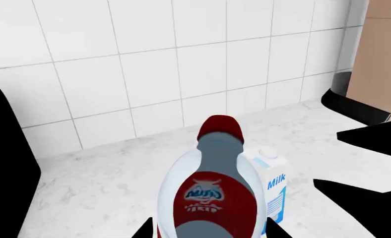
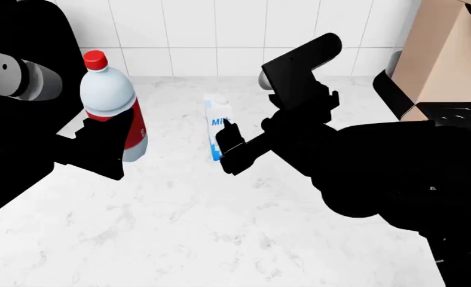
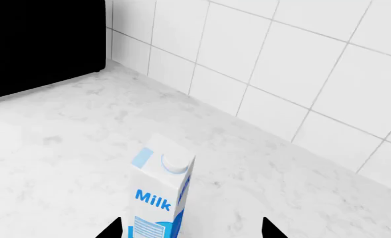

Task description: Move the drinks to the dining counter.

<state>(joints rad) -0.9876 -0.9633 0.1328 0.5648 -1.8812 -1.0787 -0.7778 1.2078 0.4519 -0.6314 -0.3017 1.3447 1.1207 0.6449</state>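
Head view: bottle (image 2: 112, 107) clamped in left end effector (image 2: 100, 146)

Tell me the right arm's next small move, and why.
Probably ease the right gripper forward and close on the Milk carton. The carton stands upright on the marbled counter, nearer the left than the right open fingertip in the right wrist view, not yet gripped. The left gripper already holds the red-capped bottle.
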